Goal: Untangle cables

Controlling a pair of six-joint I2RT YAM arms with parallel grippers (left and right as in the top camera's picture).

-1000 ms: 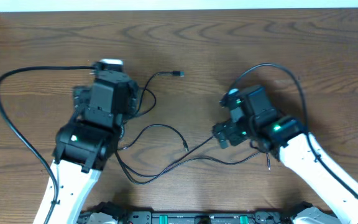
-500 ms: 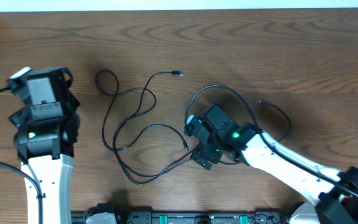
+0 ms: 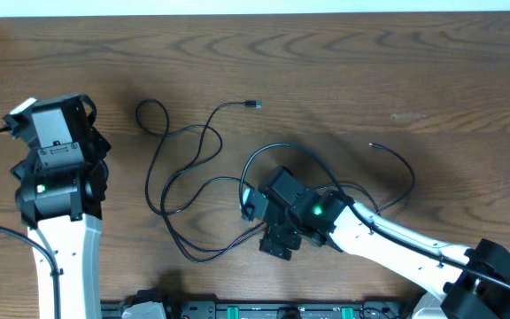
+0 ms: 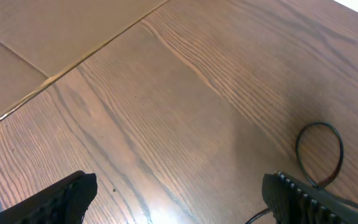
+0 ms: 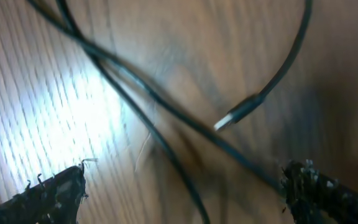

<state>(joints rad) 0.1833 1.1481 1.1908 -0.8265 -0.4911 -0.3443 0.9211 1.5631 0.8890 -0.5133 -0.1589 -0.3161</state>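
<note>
Black cables (image 5: 253, 102) on brown wood-grain table (image 3: 326, 53)

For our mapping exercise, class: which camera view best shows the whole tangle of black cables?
Overhead: it shows the black cables nearly whole, crossings included. Left wrist catches one loop; right wrist shows only blurred crossing strands and a plug.

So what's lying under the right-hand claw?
Its wrist camera shows crossed black cables and a small plug end on the wooden table. From overhead, the right gripper hides that plug end.
</note>
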